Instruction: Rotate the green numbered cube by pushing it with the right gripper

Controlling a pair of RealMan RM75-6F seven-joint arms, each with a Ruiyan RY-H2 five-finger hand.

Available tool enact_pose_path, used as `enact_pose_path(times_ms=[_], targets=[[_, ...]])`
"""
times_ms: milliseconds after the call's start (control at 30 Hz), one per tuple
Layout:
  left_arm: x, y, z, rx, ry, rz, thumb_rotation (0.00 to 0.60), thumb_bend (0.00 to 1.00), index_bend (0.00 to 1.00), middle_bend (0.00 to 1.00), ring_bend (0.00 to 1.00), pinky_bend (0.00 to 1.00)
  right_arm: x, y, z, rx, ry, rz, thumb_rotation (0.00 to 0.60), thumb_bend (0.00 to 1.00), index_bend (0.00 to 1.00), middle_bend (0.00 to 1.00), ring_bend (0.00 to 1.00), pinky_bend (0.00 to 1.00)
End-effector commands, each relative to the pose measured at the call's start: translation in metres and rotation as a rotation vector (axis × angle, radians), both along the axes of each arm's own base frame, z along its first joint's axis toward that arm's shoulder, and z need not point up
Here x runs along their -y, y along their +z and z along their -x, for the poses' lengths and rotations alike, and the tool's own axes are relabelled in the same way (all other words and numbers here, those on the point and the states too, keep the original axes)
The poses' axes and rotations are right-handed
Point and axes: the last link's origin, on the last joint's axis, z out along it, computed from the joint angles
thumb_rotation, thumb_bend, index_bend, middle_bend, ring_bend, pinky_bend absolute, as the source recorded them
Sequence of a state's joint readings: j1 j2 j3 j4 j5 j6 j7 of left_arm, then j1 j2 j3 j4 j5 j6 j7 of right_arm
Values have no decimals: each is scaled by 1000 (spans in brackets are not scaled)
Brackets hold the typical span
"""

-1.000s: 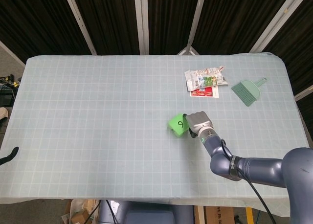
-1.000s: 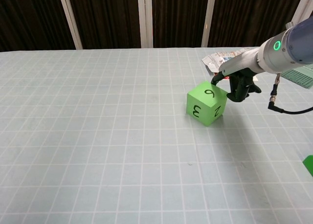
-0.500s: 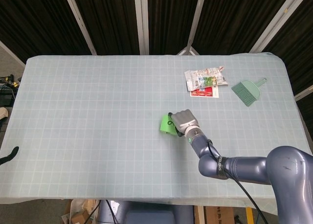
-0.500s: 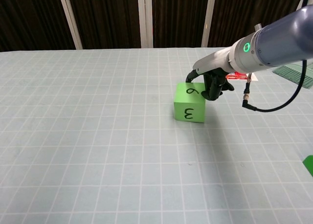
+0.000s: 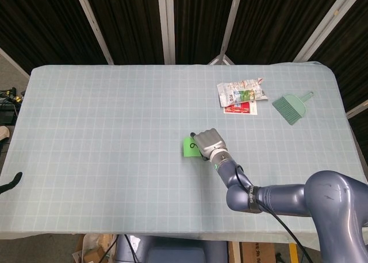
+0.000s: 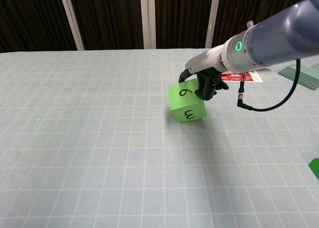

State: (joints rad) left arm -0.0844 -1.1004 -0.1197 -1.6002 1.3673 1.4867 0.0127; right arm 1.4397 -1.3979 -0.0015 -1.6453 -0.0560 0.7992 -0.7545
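Chest view shows the right hand, fingers curled and gripping nothing, pressing the green numbered cube mid-table; it looks light and rigid, best pushed near an upper corner.

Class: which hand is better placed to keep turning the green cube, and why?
The right hand: its fingers already touch the cube, which sits tilted. The left hand shows only at the table's far left edge.

Green numbered cube, tilted, mid-table.
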Motion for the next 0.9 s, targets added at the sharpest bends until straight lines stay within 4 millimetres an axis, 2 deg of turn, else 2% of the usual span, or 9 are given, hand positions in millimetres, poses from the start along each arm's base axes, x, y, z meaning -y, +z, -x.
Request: enact_pose_path(times_ms=[33,400,600,900], targets=[[0,0,0,2,3,-2,600,335,110,0,0,81,3,3,0,-9,-2,19,600,675,161,820,783,674],[0,0,1,0,9,0,600,335,110,0,0,82,11,21,5,0,16,96,600,675,161,820,783,674],[1,0,0,0,7,1,600,335,110,0,0,82,-1,24,4,42,21,68,600,675,161,820,783,674],[0,1,1,6,9,1,600,335,110,0,0,81,-34,36,16,101,51,27,600,675,161,820,783,674]])
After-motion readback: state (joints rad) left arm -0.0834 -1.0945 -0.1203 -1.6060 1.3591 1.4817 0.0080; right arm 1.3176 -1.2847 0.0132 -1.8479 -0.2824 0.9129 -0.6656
